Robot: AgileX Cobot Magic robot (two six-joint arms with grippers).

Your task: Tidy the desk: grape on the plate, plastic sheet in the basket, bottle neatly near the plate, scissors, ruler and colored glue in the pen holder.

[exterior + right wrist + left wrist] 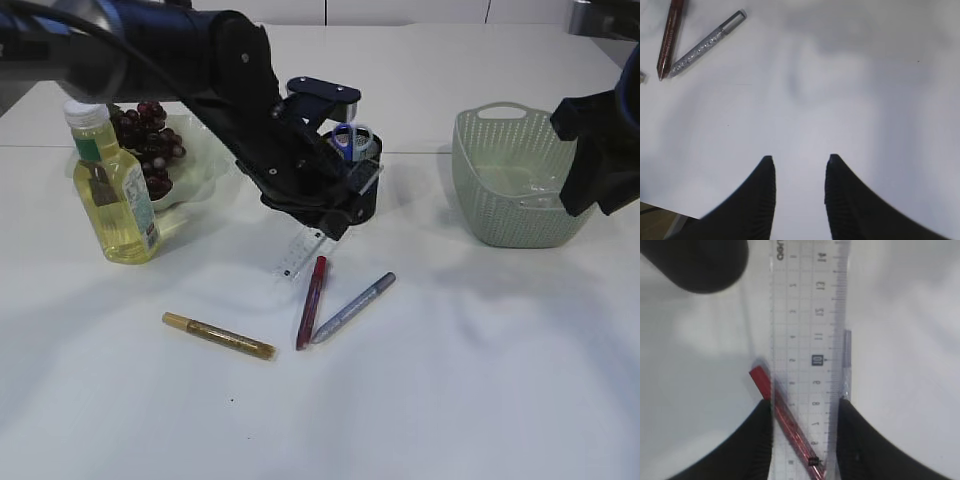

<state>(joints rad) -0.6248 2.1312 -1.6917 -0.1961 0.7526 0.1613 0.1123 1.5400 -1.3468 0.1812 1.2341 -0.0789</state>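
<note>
My left gripper (805, 405) is shut on the clear ruler (810, 315), its jaws pressing on the two long edges. In the exterior view the ruler (298, 252) slants down from that gripper (322, 222) to just above the table, in front of the black pen holder (362, 190). Blue-handled scissors (350, 140) stand in the holder. Red (311, 300), silver (352, 307) and gold (218, 336) glue pens lie on the table. Grapes (150, 140) rest on the plate (205, 160), with the oil bottle (115, 190) beside it. My right gripper (800, 160) hangs open and holds nothing.
A green basket (515, 175) stands at the right with something translucent inside. The right arm (600, 150) hovers beside it. The red pen (761, 377) and silver pen (846, 355) lie under the ruler. A dark blurred shape (705, 262) fills the left wrist view's top left.
</note>
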